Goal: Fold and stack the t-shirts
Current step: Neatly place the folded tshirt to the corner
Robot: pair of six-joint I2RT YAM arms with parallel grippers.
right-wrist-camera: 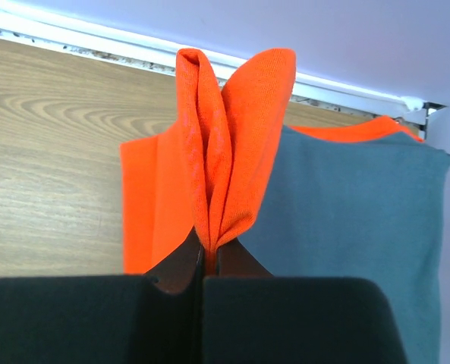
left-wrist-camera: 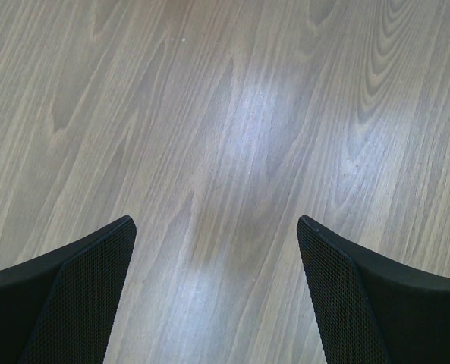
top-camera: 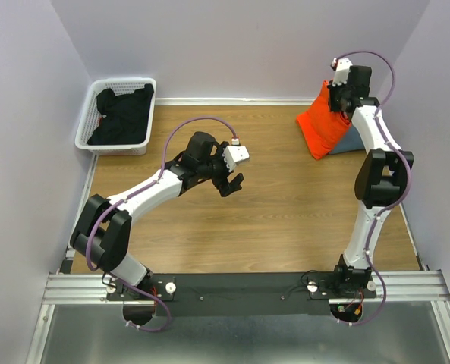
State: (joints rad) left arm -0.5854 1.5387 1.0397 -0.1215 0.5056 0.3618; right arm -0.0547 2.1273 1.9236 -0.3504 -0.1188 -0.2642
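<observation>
The right jaws clench a fold of the orange t-shirt, the blue-grey t-shirt just to their right. The left jaws gape above the desk.

Left gripper: two black fingers enter at the lower corners and stand wide apart, tips angled inward. Their inner faces carry a fine mesh-like texture. Bench: a light wood-grain surface fills the view, the grain running diagonally, with looping figure at upper right. Pale glare patch lies across the middle. Bare wood shows between the fingers
</observation>
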